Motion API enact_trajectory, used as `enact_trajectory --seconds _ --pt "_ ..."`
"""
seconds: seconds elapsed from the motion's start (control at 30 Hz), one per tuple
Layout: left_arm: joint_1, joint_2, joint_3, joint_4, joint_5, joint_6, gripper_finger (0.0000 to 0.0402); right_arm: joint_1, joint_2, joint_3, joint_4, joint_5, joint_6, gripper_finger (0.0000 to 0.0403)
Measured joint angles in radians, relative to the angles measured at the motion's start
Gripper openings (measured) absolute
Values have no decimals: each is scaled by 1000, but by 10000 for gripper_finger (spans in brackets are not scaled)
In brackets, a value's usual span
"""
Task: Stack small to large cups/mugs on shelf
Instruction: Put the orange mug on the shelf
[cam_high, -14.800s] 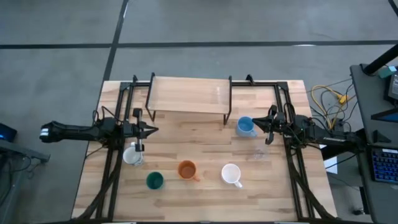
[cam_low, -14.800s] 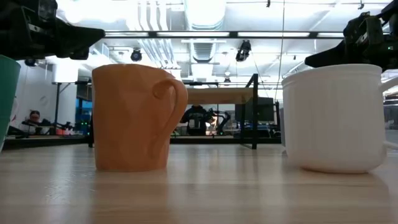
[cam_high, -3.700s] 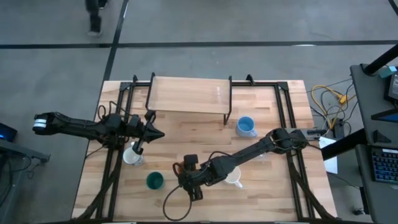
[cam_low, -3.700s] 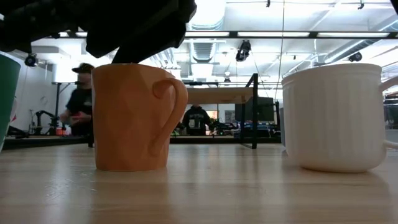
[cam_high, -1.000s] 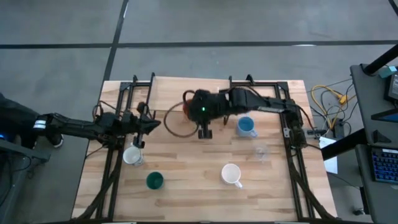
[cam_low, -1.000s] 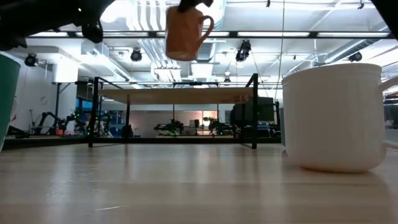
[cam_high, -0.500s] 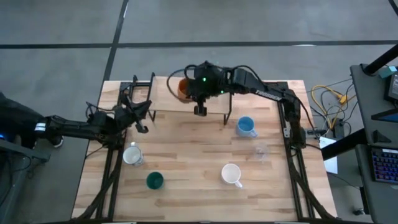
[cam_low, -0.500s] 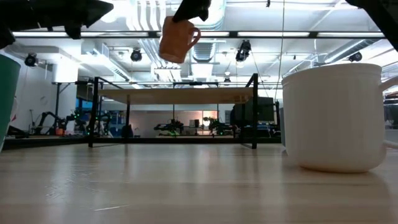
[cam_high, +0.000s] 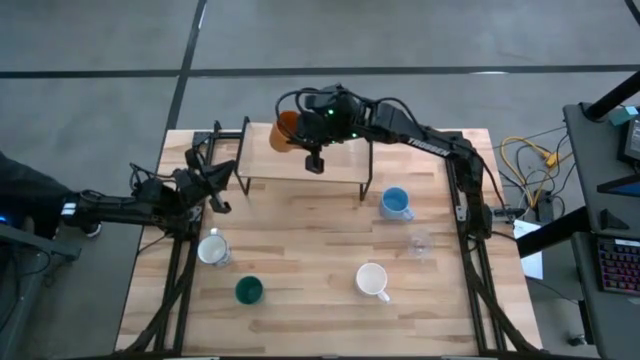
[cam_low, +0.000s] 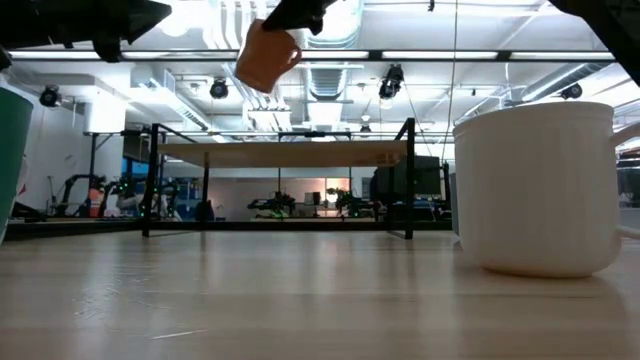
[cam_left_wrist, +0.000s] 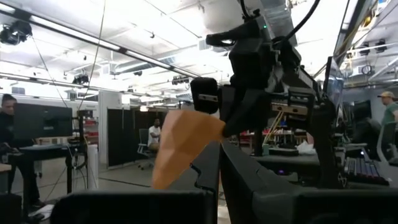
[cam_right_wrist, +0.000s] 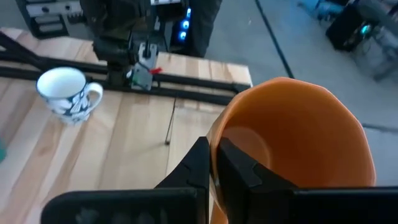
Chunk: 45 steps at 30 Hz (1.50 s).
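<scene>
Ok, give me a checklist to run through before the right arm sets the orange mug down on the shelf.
1. Grip: right end effector shut on the orange mug, pinching its rim. Ok.
2. Mug over the shelf: in the high view it hangs at the shelf's back left corner, partly past the edge. Not ok.
3. Mug upright: tilted in the low view. Not ok.
4. Shelf top free of other cups: ok.
5. Left end effector out of the way: off the shelf's left end. Ok.
6. Height above the shelf: well above it in the low view. Ok.
</scene>
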Motion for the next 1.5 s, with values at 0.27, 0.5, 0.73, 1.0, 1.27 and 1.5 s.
enact_trajectory --seconds 0.27,0.5,0.73,1.0,1.27,1.5 --pt "0 -8 0 -3 0 0 0 -8 0 -59 115 0 -24 12" --pt "0 -7 -1 -3 1 0 0 -23 0 -107 195 0 -24 12" --pt "0 -11 -2 -11 1 0 0 -31 0 -196 290 -9 -17 12" --pt "0 -15 -2 -19 1 0 0 -40 0 -279 383 -8 -22 12" --pt "0 -15 -2 -19 1 0 0 -53 0 -343 423 -8 -22 12" --pt "0 -15 -2 -19 1 0 0 -59 0 -393 545 -8 -26 12"
